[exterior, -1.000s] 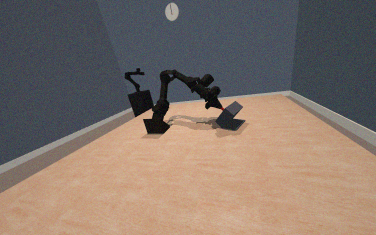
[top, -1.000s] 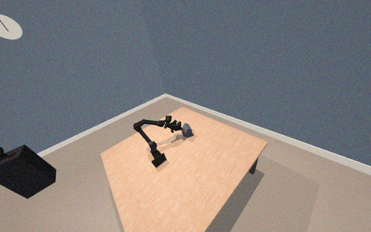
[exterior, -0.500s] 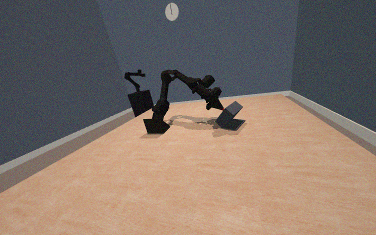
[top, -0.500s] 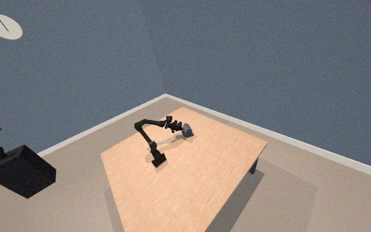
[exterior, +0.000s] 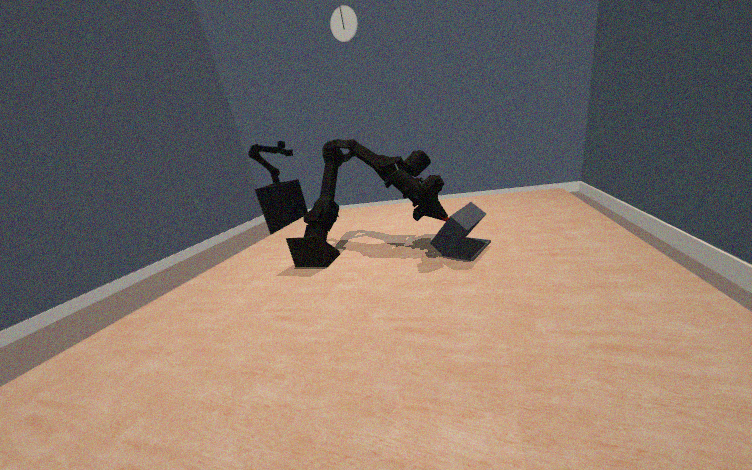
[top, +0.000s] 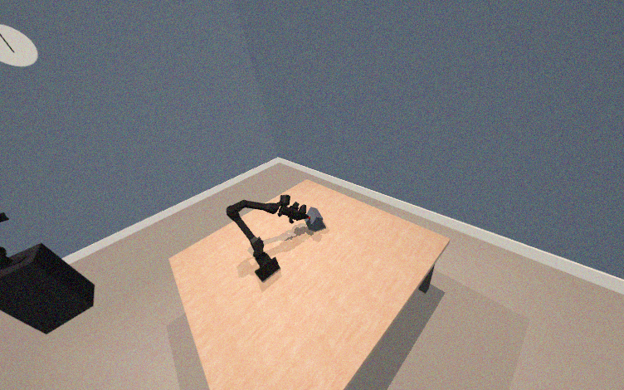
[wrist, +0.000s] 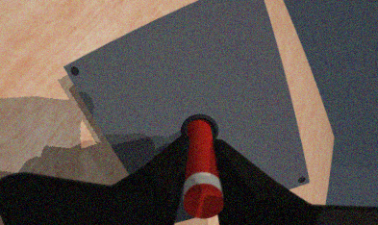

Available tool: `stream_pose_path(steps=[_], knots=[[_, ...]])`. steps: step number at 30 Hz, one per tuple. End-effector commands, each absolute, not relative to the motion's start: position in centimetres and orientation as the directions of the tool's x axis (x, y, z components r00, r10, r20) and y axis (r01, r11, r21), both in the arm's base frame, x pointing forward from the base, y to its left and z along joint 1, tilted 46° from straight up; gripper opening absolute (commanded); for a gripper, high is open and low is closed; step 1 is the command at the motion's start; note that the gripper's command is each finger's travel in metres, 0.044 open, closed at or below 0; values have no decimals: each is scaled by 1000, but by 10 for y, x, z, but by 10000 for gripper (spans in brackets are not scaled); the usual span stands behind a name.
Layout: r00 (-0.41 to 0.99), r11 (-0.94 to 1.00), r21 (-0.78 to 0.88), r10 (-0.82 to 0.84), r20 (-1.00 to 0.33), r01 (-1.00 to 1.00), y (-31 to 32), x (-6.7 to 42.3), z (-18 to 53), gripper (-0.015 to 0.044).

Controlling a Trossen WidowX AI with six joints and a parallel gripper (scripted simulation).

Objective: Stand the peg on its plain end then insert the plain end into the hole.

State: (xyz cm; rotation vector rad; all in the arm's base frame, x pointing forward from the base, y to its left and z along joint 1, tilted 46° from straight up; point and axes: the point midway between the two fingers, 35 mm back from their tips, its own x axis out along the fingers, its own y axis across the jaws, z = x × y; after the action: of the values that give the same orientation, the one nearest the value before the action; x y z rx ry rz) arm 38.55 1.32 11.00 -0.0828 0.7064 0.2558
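The red peg (wrist: 200,156) (top: 309,218) is held between the fingers of my gripper (wrist: 200,145) (top: 306,217) (exterior: 445,217), which is shut on it. Its white band (wrist: 203,180) is at the end toward the wrist camera. Its far, plain end is inside the dark-rimmed hole (wrist: 184,129) of the sloped grey panel (wrist: 181,72) (top: 314,213) (exterior: 466,216). The fingertips are close to the panel face. How deep the peg sits, and whether it touches the bottom of the hole, cannot be seen.
The panel's flat base plate (exterior: 477,251) rests on the wooden table (top: 304,309) (exterior: 367,361). Small dark spots mark the panel's corners. A dark blue area fills the right of the wrist view. A second arm on a black box (top: 38,290) (exterior: 281,204) stands beyond the table.
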Motion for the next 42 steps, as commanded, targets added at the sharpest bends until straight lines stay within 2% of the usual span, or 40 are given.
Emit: stream_pose_path(steps=[1, 18, 42], knots=[[731, 966, 11, 204, -651, -260, 13, 385, 110, 0], [731, 966, 11, 204, -651, -260, 12, 383, 112, 440], [733, 967, 9, 200, -651, -256, 4, 363, 135, 440]])
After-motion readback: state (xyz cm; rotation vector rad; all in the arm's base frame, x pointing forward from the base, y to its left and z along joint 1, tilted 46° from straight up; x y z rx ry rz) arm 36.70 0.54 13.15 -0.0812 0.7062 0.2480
